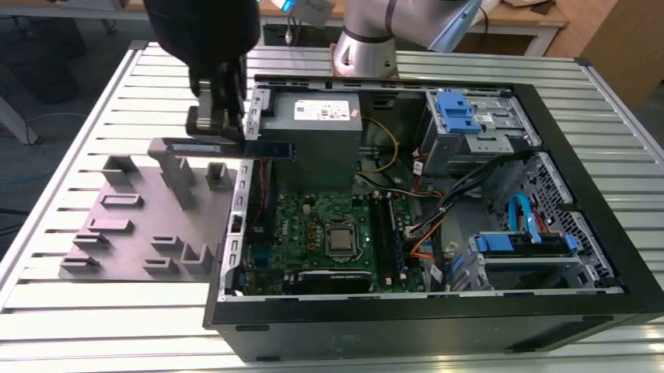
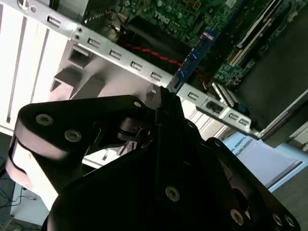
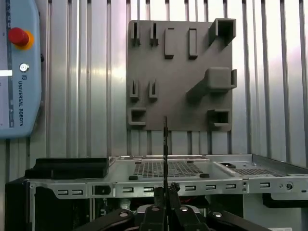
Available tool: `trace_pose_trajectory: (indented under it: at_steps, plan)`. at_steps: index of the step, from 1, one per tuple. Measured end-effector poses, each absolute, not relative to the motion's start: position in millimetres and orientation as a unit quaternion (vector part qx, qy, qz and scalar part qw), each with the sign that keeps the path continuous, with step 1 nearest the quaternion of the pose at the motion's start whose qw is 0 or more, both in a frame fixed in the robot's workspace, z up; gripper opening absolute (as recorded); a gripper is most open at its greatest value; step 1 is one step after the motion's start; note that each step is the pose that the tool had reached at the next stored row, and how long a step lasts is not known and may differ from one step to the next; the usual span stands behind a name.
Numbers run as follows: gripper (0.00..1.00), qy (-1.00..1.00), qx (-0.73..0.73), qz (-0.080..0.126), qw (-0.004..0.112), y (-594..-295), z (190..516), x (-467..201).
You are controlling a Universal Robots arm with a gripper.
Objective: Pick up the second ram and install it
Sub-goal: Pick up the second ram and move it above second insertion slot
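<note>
My gripper point(image 1: 220, 137) is shut on the second ram point(image 1: 272, 149), a slim dark blue stick held level in the air. It hangs over the case's wall on the exterior view's left, between the grey holder block point(image 1: 145, 221) and the open computer case point(image 1: 581, 186). In the second wrist view the ram point(image 2: 193, 58) sticks out from the gripper point(image 2: 166, 98) toward the green motherboard point(image 2: 240, 43). In the first wrist view the ram point(image 3: 165, 144) appears edge-on as a thin dark line rising from the gripper point(image 3: 165, 199). The motherboard point(image 1: 311, 221) lies below and to the exterior view's right.
Inside the case are a grey power supply point(image 1: 311, 116), a bright-blue drive clip point(image 1: 456, 113), a light-blue cable point(image 1: 518, 214) and loose wires point(image 1: 436, 194). The arm's base point(image 1: 363, 47) stands behind the case. A pendant with a red button point(image 3: 18, 37) lies on the slatted table point(image 1: 62, 311).
</note>
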State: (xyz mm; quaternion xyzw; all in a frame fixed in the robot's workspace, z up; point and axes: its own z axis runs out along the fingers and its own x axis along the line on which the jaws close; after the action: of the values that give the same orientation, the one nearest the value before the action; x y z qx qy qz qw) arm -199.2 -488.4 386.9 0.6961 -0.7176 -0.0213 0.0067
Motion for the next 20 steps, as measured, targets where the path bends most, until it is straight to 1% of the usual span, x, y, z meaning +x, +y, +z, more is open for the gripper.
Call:
trace_pose_trajectory:
  at_steps: [20]
  plan:
    - [0.11,-0.718,0.696,-0.026,0.012,-488,366,-108]
